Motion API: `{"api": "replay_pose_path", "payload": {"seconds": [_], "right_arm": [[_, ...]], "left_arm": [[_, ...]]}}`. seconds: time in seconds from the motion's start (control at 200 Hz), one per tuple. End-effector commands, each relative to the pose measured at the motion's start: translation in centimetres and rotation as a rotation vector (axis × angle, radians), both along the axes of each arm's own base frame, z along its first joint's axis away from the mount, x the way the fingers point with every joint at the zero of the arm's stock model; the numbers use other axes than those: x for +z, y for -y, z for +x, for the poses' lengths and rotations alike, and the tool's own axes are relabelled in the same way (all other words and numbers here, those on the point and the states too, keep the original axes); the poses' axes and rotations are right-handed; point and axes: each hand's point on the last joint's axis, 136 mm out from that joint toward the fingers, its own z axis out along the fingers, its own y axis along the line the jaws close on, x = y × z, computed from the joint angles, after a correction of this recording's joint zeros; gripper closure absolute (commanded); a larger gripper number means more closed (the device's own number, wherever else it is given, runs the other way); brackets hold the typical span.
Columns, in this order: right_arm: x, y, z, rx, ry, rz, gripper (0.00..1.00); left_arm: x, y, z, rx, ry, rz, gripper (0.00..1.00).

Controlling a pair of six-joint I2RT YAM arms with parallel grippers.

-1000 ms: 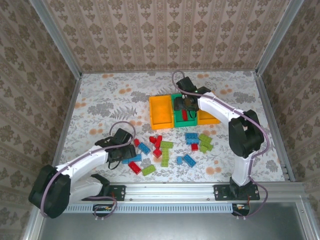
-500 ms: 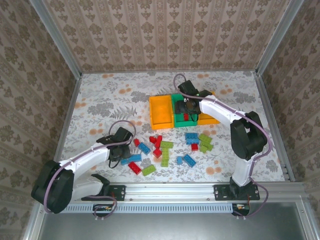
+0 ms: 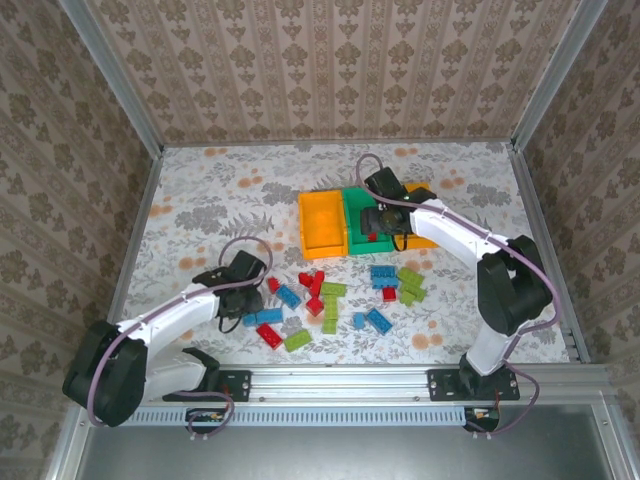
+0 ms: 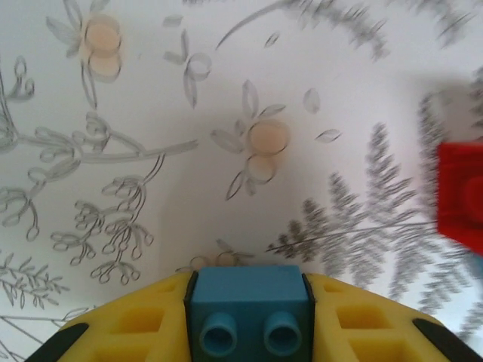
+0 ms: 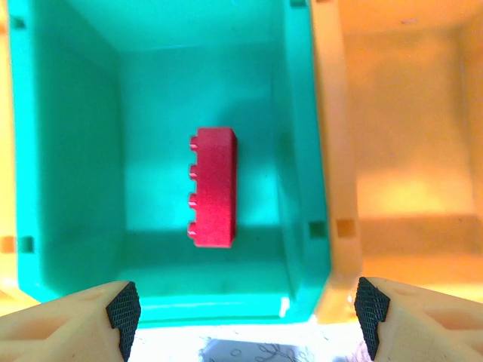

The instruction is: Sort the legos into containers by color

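Left gripper has closed on blue brick | right gripper open above green bin

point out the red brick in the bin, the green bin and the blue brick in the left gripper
red brick (image 5: 217,188): right wrist view, middle of its upward face
green bin (image 5: 72,151): right wrist view, its left inner wall
blue brick (image 4: 249,298): left wrist view, flat face above its studs
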Motion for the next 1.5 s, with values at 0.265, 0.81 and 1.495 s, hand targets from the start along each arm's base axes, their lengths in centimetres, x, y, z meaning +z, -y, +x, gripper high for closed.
{"api": "replay_pose_path", "payload": {"seconds": [0.265, 0.81, 1.495], "right_arm": [[-0.5, 0.3, -7.3, 0.144, -0.007, -0.056, 0.24], [-4.4, -2.3, -19.0, 0.292, -0.14, -0.073, 0.23], [-9.6, -2.6, -23.0, 0.338, -0.349, -0.131, 0.3]], "left_arm": [[13.5, 5.9, 10.7, -0.194, 0.354, -0.074, 0.72], [14.0, 18.9, 19.4, -0.446, 0.315, -0.258, 0.71], [11.4, 22.0, 20.0, -0.463, 0.249, -0.293, 0.48]]}}
